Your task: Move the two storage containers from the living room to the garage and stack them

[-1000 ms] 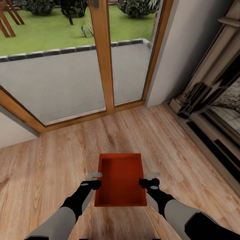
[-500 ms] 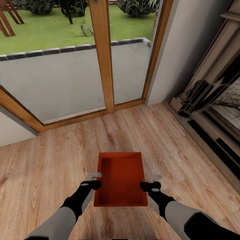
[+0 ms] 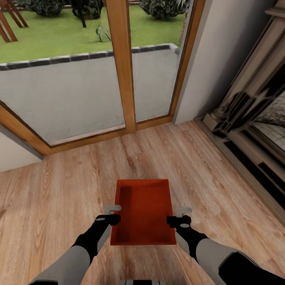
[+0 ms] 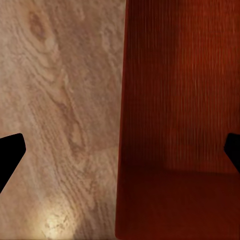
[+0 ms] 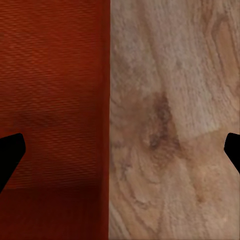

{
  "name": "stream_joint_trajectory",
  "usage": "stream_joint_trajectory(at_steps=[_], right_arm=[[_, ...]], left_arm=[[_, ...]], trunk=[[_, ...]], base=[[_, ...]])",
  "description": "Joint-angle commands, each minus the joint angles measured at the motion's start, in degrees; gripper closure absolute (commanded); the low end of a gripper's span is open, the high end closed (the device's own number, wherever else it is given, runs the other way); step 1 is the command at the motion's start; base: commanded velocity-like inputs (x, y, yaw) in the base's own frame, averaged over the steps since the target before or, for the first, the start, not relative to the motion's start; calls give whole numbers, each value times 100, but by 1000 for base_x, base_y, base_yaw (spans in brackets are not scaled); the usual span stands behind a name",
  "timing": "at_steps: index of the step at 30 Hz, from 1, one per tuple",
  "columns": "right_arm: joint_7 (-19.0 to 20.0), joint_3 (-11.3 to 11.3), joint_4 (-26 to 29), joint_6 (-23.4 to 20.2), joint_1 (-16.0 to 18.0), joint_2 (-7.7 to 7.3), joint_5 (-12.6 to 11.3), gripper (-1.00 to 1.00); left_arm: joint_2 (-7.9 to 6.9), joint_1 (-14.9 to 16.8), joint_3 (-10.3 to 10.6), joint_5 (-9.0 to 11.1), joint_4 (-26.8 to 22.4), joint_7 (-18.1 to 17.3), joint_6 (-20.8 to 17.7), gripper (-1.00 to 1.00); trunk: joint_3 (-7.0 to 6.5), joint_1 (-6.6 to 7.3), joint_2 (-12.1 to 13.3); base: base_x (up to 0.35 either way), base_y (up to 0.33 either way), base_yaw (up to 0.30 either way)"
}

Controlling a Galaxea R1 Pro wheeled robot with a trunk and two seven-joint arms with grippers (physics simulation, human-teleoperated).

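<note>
One red-orange storage container is seen above the wood-plank floor of the living room, before the glass doors. It is flanked by two grippers, the left gripper at one long wall and the right gripper at the other. In both wrist views the fingers are spread wide, one on each side of a container wall; whether the wall is touched cannot be told.

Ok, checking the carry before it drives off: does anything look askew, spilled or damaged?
Nothing stands out. The red-orange rectangular plastic bin sits level and empty between the left gripper and right gripper, above the light wood-plank floor.
</note>
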State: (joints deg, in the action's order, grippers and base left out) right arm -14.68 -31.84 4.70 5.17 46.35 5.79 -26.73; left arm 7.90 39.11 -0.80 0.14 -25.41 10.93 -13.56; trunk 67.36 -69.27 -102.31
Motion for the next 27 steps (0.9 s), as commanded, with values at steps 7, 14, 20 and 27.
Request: stream_joint_trajectory(at_steps=[7, 14, 20, 27], right_arm=[[-17, -50, -4, 31, 5, 5, -60, -100], [-17, -50, -4, 37, 1, 10, -60, -100], [-17, -50, -4, 37, 4, 10, -60, -100], [-17, -50, -4, 37, 3, 10, -60, -100]], left_arm=[[1, 0, -8, -5, -16, 9, -29, -100], [1, 0, -8, -6, -16, 10, -25, -100], [-6, 0, -8, -13, -30, 14, -24, -100], [-7, 0, -8, -14, -34, 10, -23, -100]], trunk=[[129, -154, -284], [255, -308, -564], [363, -439, -805], [434, -527, -965]], base=[[0, 0, 0], [0, 0, 0], [0, 0, 0], [0, 0, 0]])
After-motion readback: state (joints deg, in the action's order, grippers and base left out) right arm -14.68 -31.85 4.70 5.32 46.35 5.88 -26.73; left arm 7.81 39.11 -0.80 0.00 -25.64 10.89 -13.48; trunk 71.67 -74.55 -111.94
